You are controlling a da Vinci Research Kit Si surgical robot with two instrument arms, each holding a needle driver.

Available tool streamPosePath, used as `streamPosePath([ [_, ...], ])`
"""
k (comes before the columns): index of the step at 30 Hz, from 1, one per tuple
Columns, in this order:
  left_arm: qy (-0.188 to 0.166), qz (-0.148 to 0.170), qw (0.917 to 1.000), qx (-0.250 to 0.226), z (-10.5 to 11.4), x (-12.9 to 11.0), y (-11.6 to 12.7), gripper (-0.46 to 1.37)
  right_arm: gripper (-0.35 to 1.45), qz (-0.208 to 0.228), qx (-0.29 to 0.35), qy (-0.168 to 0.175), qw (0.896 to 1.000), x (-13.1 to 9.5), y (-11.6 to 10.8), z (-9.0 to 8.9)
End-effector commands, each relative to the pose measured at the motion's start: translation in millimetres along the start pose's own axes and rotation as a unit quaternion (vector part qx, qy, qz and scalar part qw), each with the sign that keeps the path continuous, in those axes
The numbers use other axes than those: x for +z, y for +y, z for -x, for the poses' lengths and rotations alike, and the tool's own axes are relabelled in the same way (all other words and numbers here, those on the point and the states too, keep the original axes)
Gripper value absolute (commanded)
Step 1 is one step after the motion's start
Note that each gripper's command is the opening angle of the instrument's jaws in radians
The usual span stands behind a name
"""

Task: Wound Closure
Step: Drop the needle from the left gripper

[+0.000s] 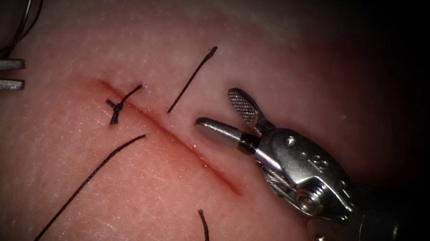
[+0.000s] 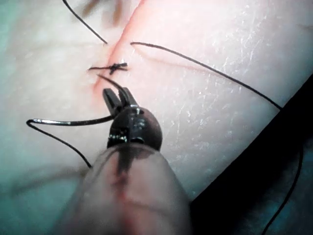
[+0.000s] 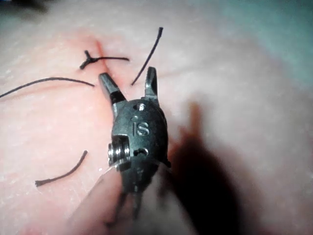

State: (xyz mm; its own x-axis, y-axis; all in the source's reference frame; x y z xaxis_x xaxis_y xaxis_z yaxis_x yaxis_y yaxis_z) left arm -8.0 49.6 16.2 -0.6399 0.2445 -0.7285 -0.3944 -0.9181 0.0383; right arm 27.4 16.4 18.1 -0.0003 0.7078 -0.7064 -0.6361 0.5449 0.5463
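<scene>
While the right tool (image 1: 217,109) spreads its jaws wide over the tissue (image 1: 304,65) with nothing between them, the left tool (image 1: 23,76) keeps its jaws nearly together, and we judge them closed on the needle (image 1: 29,10) near the middle of its curve. That needle sits well to the left of the cut (image 1: 193,149), clear of the tissue and not in it.

Outward from the right tool, the cut runs just to its left. A tied knot (image 1: 117,108) sits across the cut's far left part. Loose cut ends of thread (image 1: 192,79) lie around it, and a longer thread (image 1: 90,181) trails off toward the near left.

We expect the needle to be light, stiff and slick, so it would twist in a loose grip. The flat of the curve, back from the point, looks like the place to take it. The thread is fine and limp and would slide unless pinched squarely. The tissue looks soft and wet, with red fluid (image 1: 167,133) along the cut.

From the left wrist view we get the needle (image 2: 68,121) as an arc meeting the left tool (image 2: 116,93), with thread running on from its blunt end. The endoscope view leaves that join hard to read. The right wrist view looks straight between the right tool's (image 3: 127,73) jaws and confirms they are empty. The endoscope view alone sets both tools against the cut.
</scene>
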Motion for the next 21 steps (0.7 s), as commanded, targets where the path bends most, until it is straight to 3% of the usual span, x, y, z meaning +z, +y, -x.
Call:
streamPosePath([
  [1,0.003,-0.001,1.0,0.002,0.0,0.1,0.0,-0.35,1.16,-0.004,-0.003,0.001,1.0,-0.1,-0.4,0.1],
  [11,0.009,0.0,0.9998,0.018,0.0,0.9,0.1,-0.35,1.21,-0.009,-0.019,0.003,1.0,-0.8,-1.8,0.3],
  [21,-0.032,-0.005,0.9982,0.049,1.7,2.5,0.3,-0.35,1.23,-0.01,-0.042,0.004,0.999,-1.0,-2.3,0.8],
])
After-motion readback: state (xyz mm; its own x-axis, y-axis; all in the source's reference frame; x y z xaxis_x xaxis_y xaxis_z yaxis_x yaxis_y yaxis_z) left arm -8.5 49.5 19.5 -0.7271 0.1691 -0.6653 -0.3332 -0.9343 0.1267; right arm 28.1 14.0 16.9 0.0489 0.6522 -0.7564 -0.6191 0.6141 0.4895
